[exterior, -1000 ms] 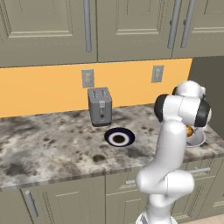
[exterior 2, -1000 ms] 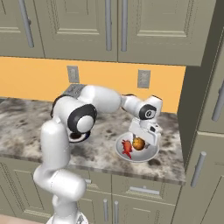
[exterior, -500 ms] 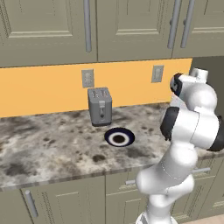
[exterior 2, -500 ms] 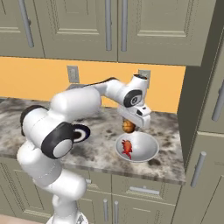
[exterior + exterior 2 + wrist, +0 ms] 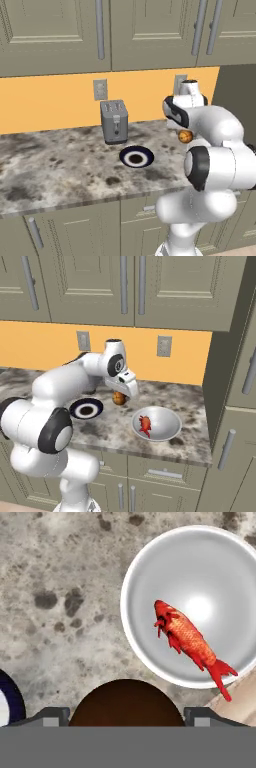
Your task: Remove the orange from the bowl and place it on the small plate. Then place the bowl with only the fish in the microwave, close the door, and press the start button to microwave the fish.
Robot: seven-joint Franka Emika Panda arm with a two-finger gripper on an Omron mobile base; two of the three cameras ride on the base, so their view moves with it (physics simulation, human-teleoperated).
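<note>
Beige cabinets and an orange backsplash frame the marbled desk (image 5: 60, 165) in my left base view, where a grey toaster (image 5: 114, 121) stands at the back and the small plate (image 5: 136, 158) lies just in front of it, toward 5 o'clock. My arm crosses the right side, and the orange (image 5: 185, 136) peeks out beside its white wrist, lifted off the desk. From the right base view, I see the tool (image 5: 120, 398) clamped on the orange (image 5: 118, 398), hanging above the desk between the small plate (image 5: 86, 408) at its 9 o'clock and the bowl (image 5: 156, 424) at its 4 o'clock. The fish (image 5: 145, 425) lies alone in that bowl. Looking down from the hand view, the orange (image 5: 126, 704) sits dark and round between the two finger tips at the bottom, the bowl (image 5: 145, 587) is at 1 o'clock with the fish (image 5: 187, 638) slanting across it, and a sliver of the small plate's navy rim (image 5: 13, 700) shows at 9 o'clock.
</note>
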